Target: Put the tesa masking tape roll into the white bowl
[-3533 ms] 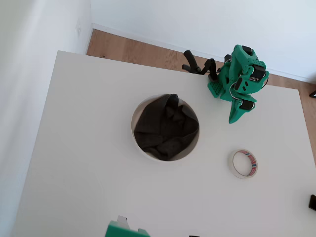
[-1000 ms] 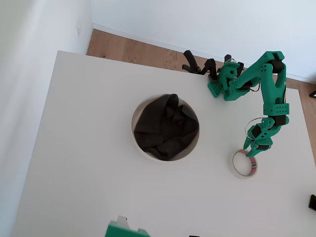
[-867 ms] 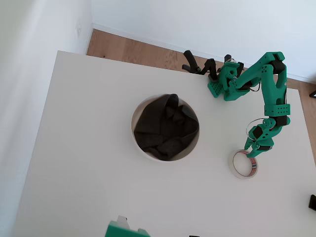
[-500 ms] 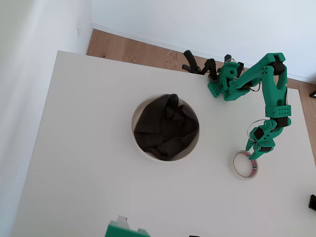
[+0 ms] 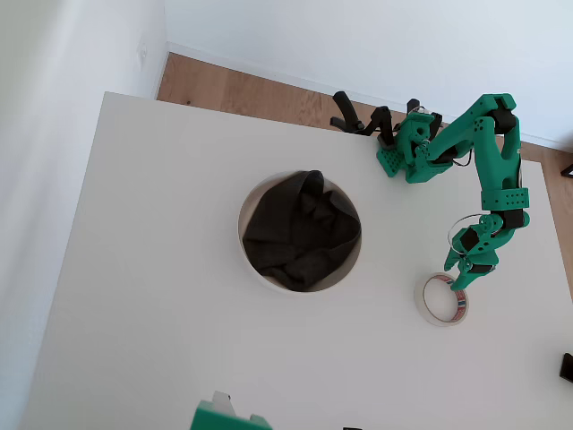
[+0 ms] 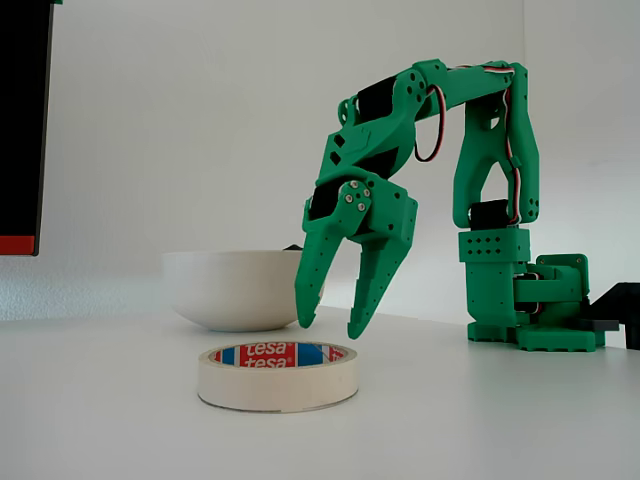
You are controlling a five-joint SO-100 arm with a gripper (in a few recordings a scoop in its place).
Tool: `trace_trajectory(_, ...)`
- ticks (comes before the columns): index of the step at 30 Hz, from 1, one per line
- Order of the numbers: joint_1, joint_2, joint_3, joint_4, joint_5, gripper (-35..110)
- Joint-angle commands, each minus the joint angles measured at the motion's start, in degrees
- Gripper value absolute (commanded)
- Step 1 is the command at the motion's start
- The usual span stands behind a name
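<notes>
The tesa masking tape roll (image 5: 441, 298) (image 6: 277, 375) lies flat on the white table, a cream ring with a red-and-blue printed core. My green gripper (image 5: 463, 276) (image 6: 330, 327) hangs open just above its far rim, fingertips pointing down and a little clear of the tape; nothing is between the fingers. The white bowl (image 5: 250, 267) (image 6: 232, 288) stands to the left of the tape in the overhead view, holding a dark grey cloth (image 5: 301, 231). In the fixed view the bowl sits behind the tape.
The arm's green base (image 5: 403, 157) (image 6: 535, 305) is clamped at the table's far edge, near wooden floor. A green object (image 5: 224, 417) pokes in at the table's near edge. Bare table surface (image 5: 152, 224) spreads left of the bowl.
From folded at its base, the arm has reached out over the tape. Over the last second the gripper shifted only slightly above the roll's rim; tape and bowl have not moved.
</notes>
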State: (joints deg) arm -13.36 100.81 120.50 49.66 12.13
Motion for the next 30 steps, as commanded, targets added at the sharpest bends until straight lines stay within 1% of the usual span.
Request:
trace_trajectory(1,-1.14,2.02,-2.90,0.09,0.62,16)
trace_trajectory(17,-3.34,-3.25,-2.90,-3.08,2.11,15)
trace_trajectory(30,-7.91,-4.83,-4.39,-0.88,3.34,13)
